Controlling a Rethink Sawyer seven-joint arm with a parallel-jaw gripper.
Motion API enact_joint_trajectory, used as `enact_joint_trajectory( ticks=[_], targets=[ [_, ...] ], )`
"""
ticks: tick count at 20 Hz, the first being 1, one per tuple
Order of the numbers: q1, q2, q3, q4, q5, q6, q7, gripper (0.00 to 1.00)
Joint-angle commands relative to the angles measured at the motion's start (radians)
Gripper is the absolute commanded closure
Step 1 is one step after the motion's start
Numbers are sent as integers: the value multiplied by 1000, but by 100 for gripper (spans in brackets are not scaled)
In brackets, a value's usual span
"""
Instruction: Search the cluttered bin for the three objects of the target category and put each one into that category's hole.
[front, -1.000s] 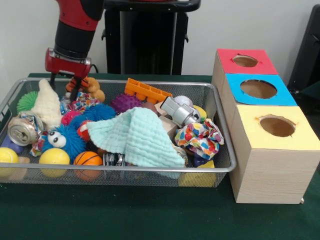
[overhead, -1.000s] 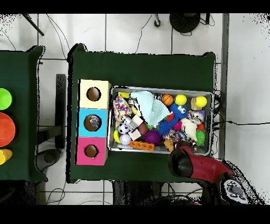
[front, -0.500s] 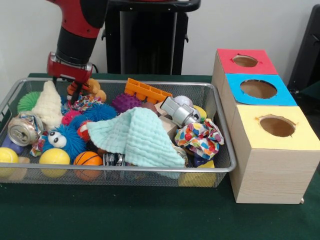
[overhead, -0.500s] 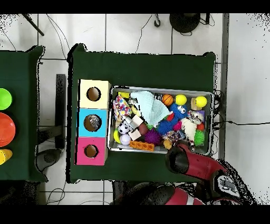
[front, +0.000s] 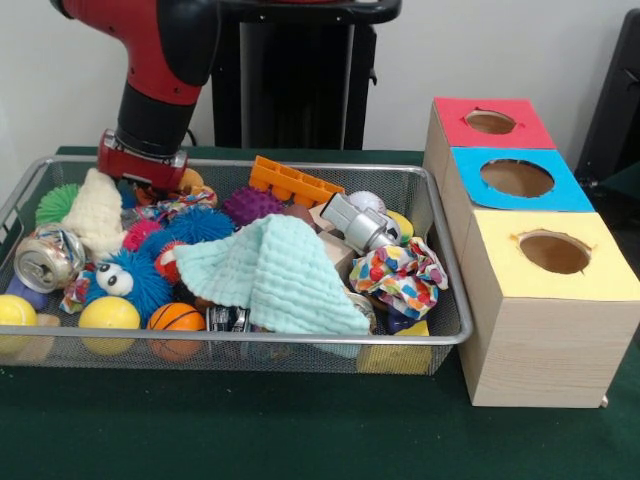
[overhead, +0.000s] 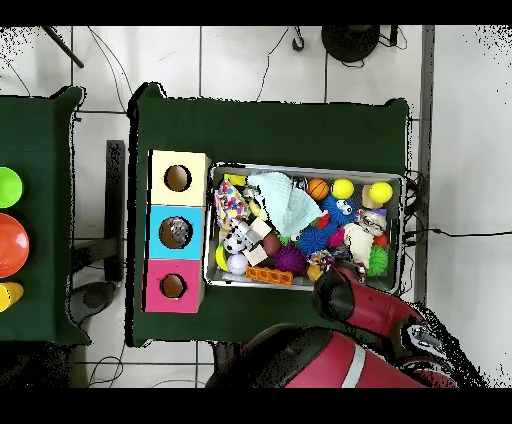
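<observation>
- Since the earlier frames the gripper (front: 143, 185) has sunk from above the bin's back rim into the clutter at the far-left part of the wire bin (front: 440, 335); its fingers are now buried among the toys, so whether they are spread or pressed together cannot be told.
- The red gripper body sits just beside the orange plush toy (front: 190, 181), which lay in plain sight under the fingers before and is now mostly hidden behind it.
- Relative to the gripper: the cream knitted cone (front: 95, 212) lies just left of it in the front view, the green spiky ball (front: 55, 202) further left, and the blue furry toy with eyes (front: 135, 278) in front of it.
- The mint cloth (front: 275, 275) covers the bin's middle, well apart from the gripper; the orange building block (front: 290, 182) lies along the back wall, right of the gripper in the front view.
- The crushed can (front: 42, 262) and two yellow balls (front: 108, 314) rest at the front-left corner of the bin.
- The three-hole box (front: 540, 330), with red, blue and yellow tops, stands outside the bin's right wall, well apart from the gripper.
- In the overhead view the arm (overhead: 350, 300) covers one corner of the bin (overhead: 305, 168).
</observation>
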Motion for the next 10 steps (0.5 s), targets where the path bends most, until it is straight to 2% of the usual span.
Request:
enact_joint_trajectory(
  ticks=[1, 6, 10],
  targets=[
    [-38, 77, 160, -39, 31, -51, 225, 0],
    [-90, 72, 216, -39, -24, -74, 203, 0],
    [-83, 106, 216, -76, -51, -155, 192, 0]
  ],
)
